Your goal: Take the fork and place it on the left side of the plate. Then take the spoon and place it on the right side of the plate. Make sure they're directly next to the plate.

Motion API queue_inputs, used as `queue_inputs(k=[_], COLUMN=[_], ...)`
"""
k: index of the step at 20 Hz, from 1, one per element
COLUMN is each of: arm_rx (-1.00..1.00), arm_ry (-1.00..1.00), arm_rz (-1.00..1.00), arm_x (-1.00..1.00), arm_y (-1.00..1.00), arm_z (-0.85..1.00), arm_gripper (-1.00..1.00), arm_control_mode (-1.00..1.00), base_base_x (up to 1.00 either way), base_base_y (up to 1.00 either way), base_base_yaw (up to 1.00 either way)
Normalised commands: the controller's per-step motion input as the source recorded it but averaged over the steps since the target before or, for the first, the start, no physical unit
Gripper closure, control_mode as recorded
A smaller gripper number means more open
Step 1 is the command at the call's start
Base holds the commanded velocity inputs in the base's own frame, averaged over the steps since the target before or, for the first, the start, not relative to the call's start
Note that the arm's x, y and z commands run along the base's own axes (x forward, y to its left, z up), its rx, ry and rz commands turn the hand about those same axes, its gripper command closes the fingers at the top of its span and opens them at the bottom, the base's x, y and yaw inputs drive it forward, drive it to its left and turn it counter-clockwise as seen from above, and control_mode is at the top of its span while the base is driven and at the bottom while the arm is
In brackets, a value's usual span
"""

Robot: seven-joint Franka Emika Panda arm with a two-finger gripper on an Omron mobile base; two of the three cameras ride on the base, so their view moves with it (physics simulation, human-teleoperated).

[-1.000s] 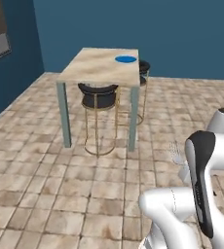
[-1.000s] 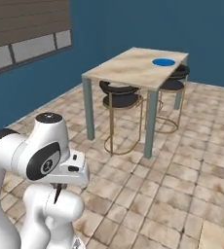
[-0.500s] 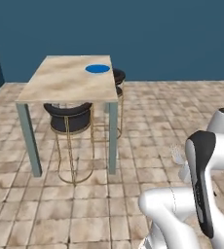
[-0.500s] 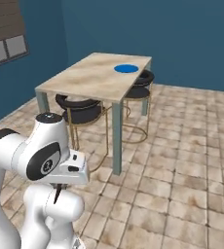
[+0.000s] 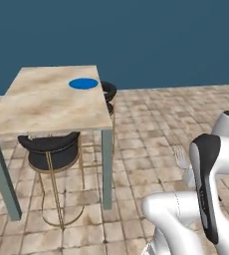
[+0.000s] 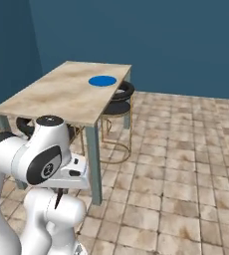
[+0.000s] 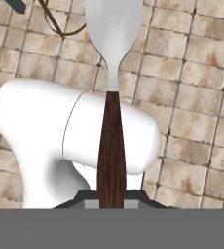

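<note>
- The gripper [image 7: 111,197] is clamped shut on the dark brown handle of the thin, silver-headed fork [image 7: 111,146]. The handle runs straight out from between the jaws, and the pale head hangs over the robot's own white body and the tan stone floor tiles [image 7: 196,73].
- In the left base view the fork's pale tines [image 5: 180,158] poke up beside the folded arm, low over the floor and well apart from the table.
- The flat, round, bright blue plate [image 5: 83,83] lies alone on the beige marbled table top [image 5: 47,107], near its far right corner and close to the right edge. No utensil lies beside it.
- Two black, gold-legged stools flank that edge, one [image 5: 54,149] tucked under the near end and one [image 5: 109,92] by the far corner.
- The fork leg of the task looks under way; the spoon leg has not begun.
- The grip sits at the handle's end, so the long free head could swing or slip in the pinch during the carry.
- The projecting head could clip the table's near edge on a low approach.
- Dropped from any height, the fork could bounce away from the plate's rim or nudge the plate.
- The narrow strip between plate and right edge leaves little room for the spoon, which could slide off.
</note>
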Motion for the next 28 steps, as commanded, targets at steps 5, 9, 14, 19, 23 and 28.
queue_inputs(k=[5,9,14,19,23,28], arm_rx=[0.0,0.0,0.0,0.0,0.0,0.0], arm_ry=[0.0,0.0,0.0,0.0,0.0,0.0], arm_rz=[0.0,0.0,0.0,0.0,0.0,0.0], arm_x=[0.0,0.0,0.0,0.0,0.0,0.0], arm_y=[0.0,0.0,0.0,0.0,0.0,0.0], arm_z=[0.0,0.0,0.0,0.0,0.0,0.0], arm_gripper=[1.0,1.0,1.0,1.0,1.0,1.0], arm_control_mode=[1.0,1.0,1.0,1.0,1.0,1.0], base_base_x=[1.0,0.92,0.59,0.44,0.41,0.28], base_base_y=[-0.37,-0.62,-0.81,-0.77,-0.52,-0.28], base_base_yaw=[-0.13,-0.03,0.02,0.13,0.3,0.47])
